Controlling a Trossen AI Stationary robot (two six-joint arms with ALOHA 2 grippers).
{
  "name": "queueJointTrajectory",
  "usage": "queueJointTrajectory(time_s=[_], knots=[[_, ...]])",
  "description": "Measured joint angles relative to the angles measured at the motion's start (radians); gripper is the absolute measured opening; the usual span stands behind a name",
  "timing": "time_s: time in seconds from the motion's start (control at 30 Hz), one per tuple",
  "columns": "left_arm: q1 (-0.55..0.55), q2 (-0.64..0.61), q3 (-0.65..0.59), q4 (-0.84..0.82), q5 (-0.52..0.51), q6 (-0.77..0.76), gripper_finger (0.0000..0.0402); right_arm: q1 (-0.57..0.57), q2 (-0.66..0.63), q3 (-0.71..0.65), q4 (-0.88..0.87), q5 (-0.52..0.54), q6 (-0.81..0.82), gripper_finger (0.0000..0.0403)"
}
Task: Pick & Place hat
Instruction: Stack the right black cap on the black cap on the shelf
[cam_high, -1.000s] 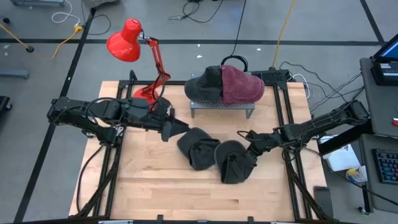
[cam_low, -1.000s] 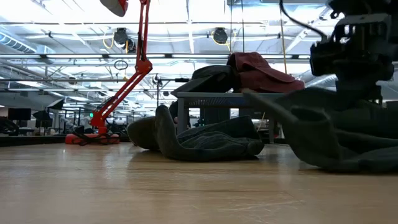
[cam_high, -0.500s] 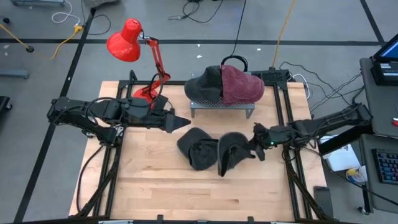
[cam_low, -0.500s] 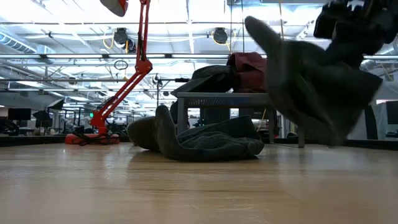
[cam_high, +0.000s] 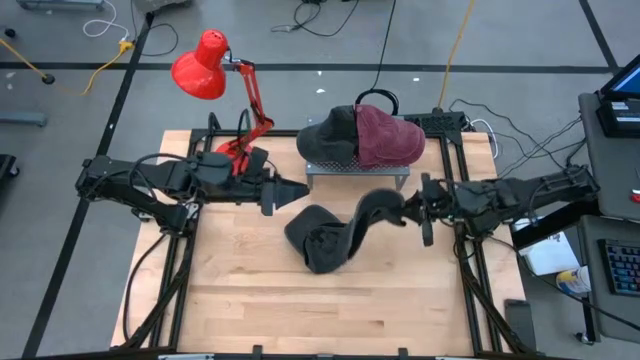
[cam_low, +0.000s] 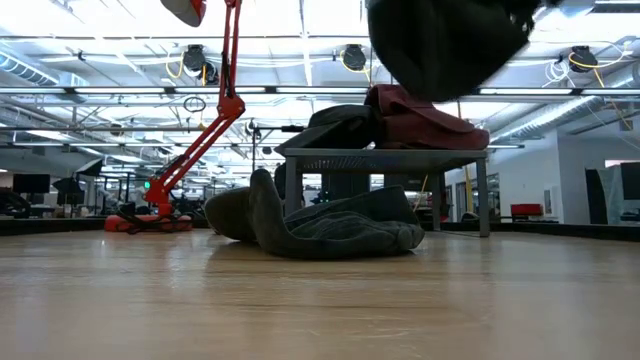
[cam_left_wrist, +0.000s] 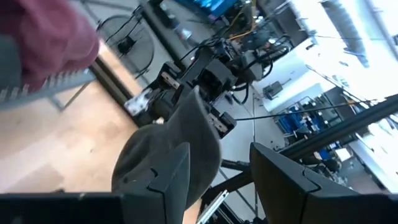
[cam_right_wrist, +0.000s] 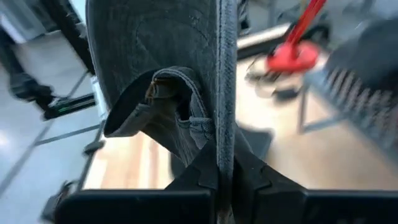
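Note:
My right gripper (cam_high: 412, 208) is shut on a dark grey hat (cam_high: 368, 214), held above the table in front of the rack; the hat shows at the top of the low view (cam_low: 440, 45). A second dark grey hat (cam_high: 318, 242) lies crumpled on the table's middle. A dark hat (cam_high: 330, 135) and a maroon hat (cam_high: 388, 138) lie on the metal rack (cam_high: 358, 175). My left gripper (cam_high: 298, 190) is open and empty, left of the rack, pointing toward the held hat (cam_left_wrist: 171, 149). My right gripper pinches a thin edge of the dark grey hat (cam_right_wrist: 225, 146) between its two fingers (cam_right_wrist: 202, 177). It comes level from the table's right side. The hat is lifted clear of the table and stands out from the fingertips toward the table's left, its back opening (cam_right_wrist: 166, 93) beside the edge.
A red desk lamp (cam_high: 215, 70) stands at the table's far left, its base (cam_high: 235, 150) close behind my left arm. The rack's legs (cam_low: 482, 195) stand at the table's far middle. Bare wood (cam_high: 300, 310) lies along the near edge.
My right gripper has risen and gone toward the far edge, lifting the dark grey hat off the table; the hat has swung up from lying flat beside the other hat and is now clear of the wood. My left gripper has drawn a little toward the far edge.

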Motion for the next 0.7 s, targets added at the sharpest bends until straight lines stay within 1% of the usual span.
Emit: queueJointTrajectory(time_s=[0.17,0.3,0.43,0.53,0.6,0.7], knots=[[0.000,0.000,0.000,0.072,0.000,0.119,0.0170,0.000,0.069,0.190,-0.070,0.103,-0.133,0.0005],[0.000,0.000,0.000,0.118,0.000,0.147,0.0170,0.000,0.141,0.352,-0.081,0.202,-0.270,0.0005],[0.000,0.000,0.000,0.147,0.005,0.146,0.0170,0.000,0.226,0.515,-0.079,0.310,-0.431,0.0005],[0.000,0.000,0.000,0.167,0.039,0.137,0.0170,0.000,0.288,0.620,-0.070,0.374,-0.548,0.0005],[0.000,0.000,0.000,0.170,0.059,0.109,0.0170,0.000,0.326,0.674,-0.053,0.413,-0.620,0.0005],[0.000,0.000,0.000,0.187,0.091,0.051,0.0170,0.000,0.372,0.716,0.020,0.444,-0.758,0.0005]])
